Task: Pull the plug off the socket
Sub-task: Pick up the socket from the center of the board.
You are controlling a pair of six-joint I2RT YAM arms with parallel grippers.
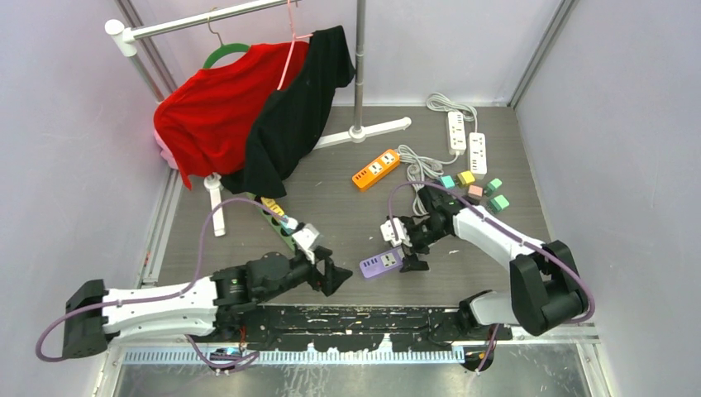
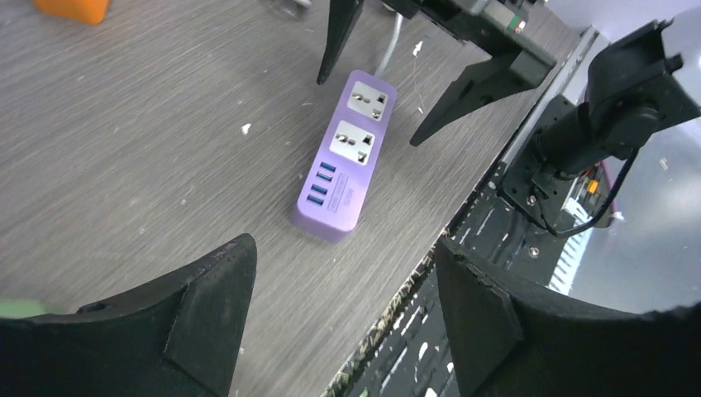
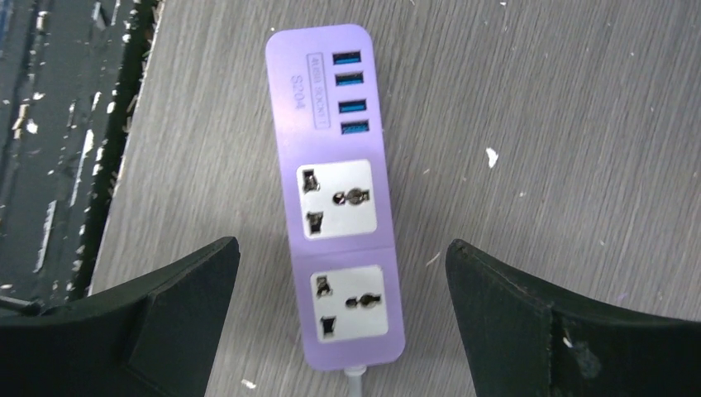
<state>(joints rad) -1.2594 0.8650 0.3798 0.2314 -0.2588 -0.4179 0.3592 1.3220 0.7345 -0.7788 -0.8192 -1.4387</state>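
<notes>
A purple power strip [image 1: 380, 265] lies near the table's front edge, its grey cord running back. It also shows in the left wrist view [image 2: 343, 157] and the right wrist view [image 3: 339, 198]. Both of its sockets and its USB ports are empty; no plug sits in it. My right gripper [image 1: 402, 251] [image 3: 340, 245] is open, its fingers to either side of the strip's cord end, touching nothing. My left gripper [image 1: 335, 275] [image 2: 343, 241] is open and empty, just left of the strip. The right gripper's fingers [image 2: 337, 37] show at the strip's cord end.
A green strip [image 1: 279, 222] with yellow and light-blue pieces on it lies partly behind my left arm. An orange strip [image 1: 376, 169], two white strips [image 1: 467, 141] and several coloured cube plugs [image 1: 475, 188] lie at the back. A clothes rack [image 1: 360, 66] holds red and black shirts.
</notes>
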